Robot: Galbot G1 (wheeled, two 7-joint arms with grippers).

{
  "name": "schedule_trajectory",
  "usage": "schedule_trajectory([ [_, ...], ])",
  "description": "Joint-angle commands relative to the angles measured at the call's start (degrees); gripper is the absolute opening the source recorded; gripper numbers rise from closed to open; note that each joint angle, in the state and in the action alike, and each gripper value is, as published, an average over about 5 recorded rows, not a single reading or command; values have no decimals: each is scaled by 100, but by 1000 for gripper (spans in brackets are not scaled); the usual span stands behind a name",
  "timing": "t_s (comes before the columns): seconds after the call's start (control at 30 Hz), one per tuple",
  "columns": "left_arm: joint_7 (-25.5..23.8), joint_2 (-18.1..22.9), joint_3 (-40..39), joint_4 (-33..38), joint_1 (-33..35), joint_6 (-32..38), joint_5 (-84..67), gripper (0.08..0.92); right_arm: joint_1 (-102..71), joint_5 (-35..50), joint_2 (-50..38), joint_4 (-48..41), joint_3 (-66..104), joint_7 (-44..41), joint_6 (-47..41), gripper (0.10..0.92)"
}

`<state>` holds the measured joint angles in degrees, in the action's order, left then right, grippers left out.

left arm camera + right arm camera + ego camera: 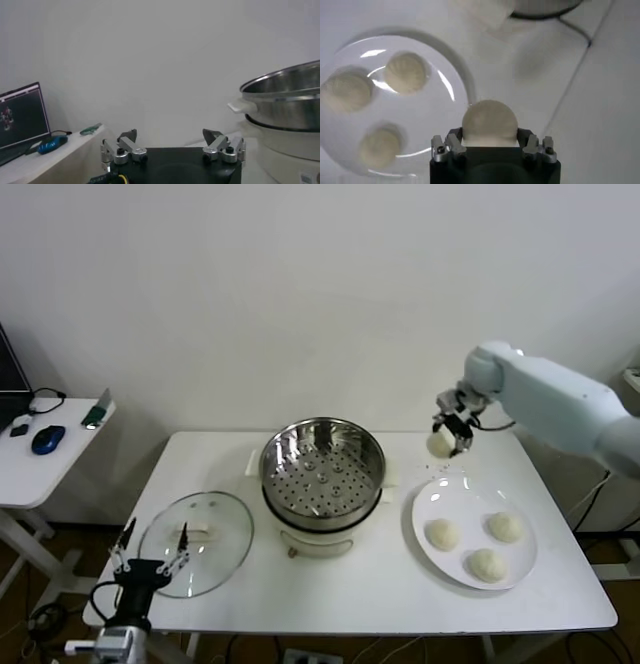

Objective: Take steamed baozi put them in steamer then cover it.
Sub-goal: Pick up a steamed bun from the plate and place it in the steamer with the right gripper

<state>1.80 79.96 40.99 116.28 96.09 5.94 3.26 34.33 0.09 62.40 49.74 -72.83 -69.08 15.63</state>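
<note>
- Leftmost, the left end effector (pixel 150 562) is held raised at the near left corner of the worktop (pixel 350 604), its fingers spread wide and holding nothing; it looks parked there, clear of the work and close to the lid it will probably have to lift later.
- Just beside it, the cover (pixel 196 542) lies flat on the worktop to the left of the cooker, its cream bar handle facing up. Set down like this it leaves the basket mouth free for loading, so I judge covering to be the last step, not yet due.
- Centrally, the steamer (pixel 322 469) sits on its white cooker base (pixel 320 539), open at the top. Its perforated floor is bare: no bun lies inside it.
- Further right, the right end effector (pixel 489 146) is raised above the worktop, over the far rim of the plate and between plate and steamer. Its fingers are closed on one steamed baozi (pixel 489 121), pinching it across its sides; the lift seems meant to carry the bun over the steamer's wall rather than into it.
- Rightmost, the white plate (pixel 430 529) rests on the worktop right of the cooker and holds three remaining buns (pixel 487 564), sitting apart from each other. With none delivered and one in the air, the task looks to be at its first transfer.
- Next, by my reckoning, the held bun must travel leftward over the basket and be lowered before release, since soft dough could dent or roll if dropped.
</note>
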Motion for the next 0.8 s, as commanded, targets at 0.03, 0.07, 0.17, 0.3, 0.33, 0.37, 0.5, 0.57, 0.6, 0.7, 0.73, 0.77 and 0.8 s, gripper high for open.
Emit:
schedule_trajectory([
  [0.03, 8, 1, -4, -17, 16, 10, 8, 823, 985, -8, 769, 178, -446, -222, 833, 708],
  [0.07, 17, -8, -6, -32, 23, 13, 11, 823, 988, -86, 900, 238, -429, -231, 897, 709],
  [0.17, 37, -44, -10, -74, 37, 31, 20, 823, 916, -427, 1247, 427, -364, -181, 1105, 707],
  [0.3, 47, -95, -1, -86, 35, 40, 15, 823, 643, -1144, 1644, 573, -192, -43, 1488, 707],
  [0.33, 48, -112, 2, -87, 34, 40, 12, 823, 531, -1377, 1749, 569, -126, 2, 1603, 708],
  [0.37, 48, -127, 6, -86, 34, 38, 8, 823, 427, -1593, 1842, 542, -57, 45, 1697, 709],
  [0.5, 52, -184, 42, -81, 40, 32, -26, 823, -67, -2403, 2183, 417, 226, 206, 2004, 712],
  [0.57, 54, -204, 65, -81, 51, 34, -53, 823, -303, -2726, 2304, 379, 317, 281, 2083, 712],
  [0.6, 54, -213, 77, -82, 59, 38, -66, 823, -423, -2890, 2356, 360, 368, 315, 2117, 712],
  [0.7, 56, -233, 109, -94, 86, 57, -96, 823, -726, -3237, 2458, 304, 506, 373, 2174, 712],
  [0.73, 57, -239, 119, -100, 95, 65, -103, 823, -808, -3321, 2478, 295, 541, 380, 2183, 712],
  [0.77, 58, -243, 128, -106, 106, 73, -111, 823, -891, -3397, 2493, 288, 563, 388, 2191, 712],
  [0.8, 58, -246, 136, -110, 117, 81, -118, 823, -956, -3477, 2500, 279, 576, 403, 2204, 712],
])
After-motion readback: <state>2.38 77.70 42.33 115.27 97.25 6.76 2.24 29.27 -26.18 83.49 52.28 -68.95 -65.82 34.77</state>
